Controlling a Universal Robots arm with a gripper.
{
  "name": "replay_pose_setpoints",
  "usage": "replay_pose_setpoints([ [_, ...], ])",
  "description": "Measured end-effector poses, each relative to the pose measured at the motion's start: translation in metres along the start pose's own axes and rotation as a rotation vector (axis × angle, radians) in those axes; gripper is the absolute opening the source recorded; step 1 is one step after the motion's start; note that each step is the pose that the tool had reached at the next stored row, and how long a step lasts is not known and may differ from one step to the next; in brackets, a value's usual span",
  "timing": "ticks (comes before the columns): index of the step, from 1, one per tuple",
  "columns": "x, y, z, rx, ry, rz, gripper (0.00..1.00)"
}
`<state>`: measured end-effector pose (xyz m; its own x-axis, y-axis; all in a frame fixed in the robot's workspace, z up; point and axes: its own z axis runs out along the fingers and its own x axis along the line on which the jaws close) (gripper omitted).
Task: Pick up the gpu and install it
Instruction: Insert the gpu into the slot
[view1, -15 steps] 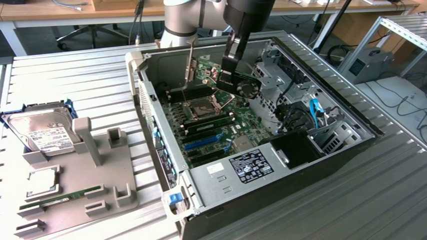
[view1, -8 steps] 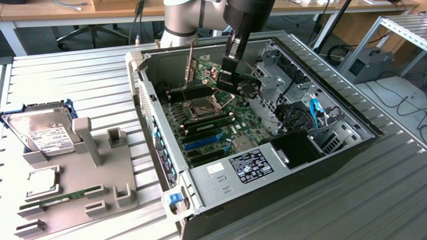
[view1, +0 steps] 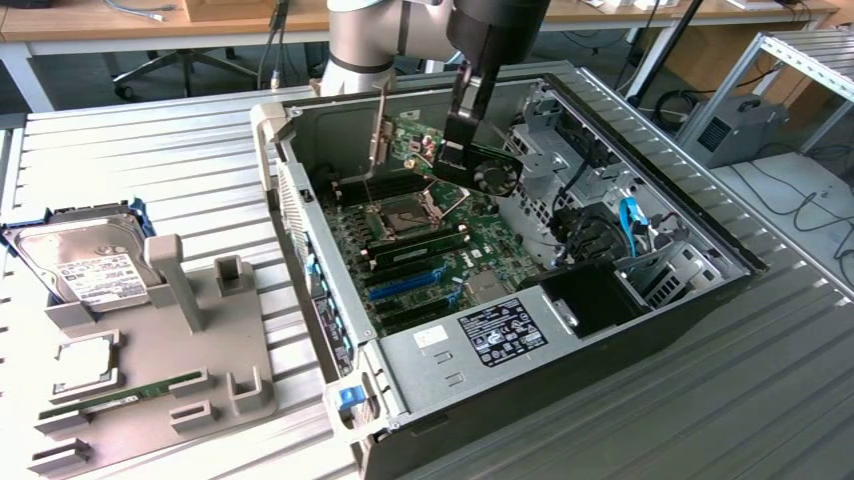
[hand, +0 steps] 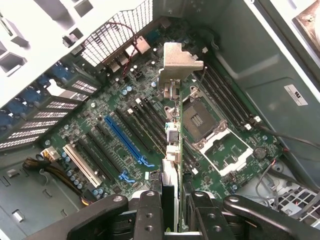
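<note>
Now | hand (hand: 175, 210) clenched on gpu (hand: 182, 62) | gpu edge-on, faces hidden in wrist view | over motherboard (hand: 100, 117)

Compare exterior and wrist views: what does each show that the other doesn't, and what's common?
Exterior adds: the grey parts holder on the exterior view's left of the case, carrying the hard drive and RAM stick, plus the power supply label.
Wrist adds: the gpu seen edge-on, the white slot and the rear vent grille.
Both: the gripper shut on the gpu above the motherboard, the CPU socket and the blue slot.
</note>
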<state>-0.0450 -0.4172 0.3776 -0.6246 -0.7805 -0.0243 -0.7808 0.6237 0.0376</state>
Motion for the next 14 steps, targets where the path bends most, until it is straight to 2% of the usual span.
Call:
replay_pose_setpoints([
  [14,0.0000,0.0000,0.0000,-0.0009,0.0014,-0.036,0.26],
])
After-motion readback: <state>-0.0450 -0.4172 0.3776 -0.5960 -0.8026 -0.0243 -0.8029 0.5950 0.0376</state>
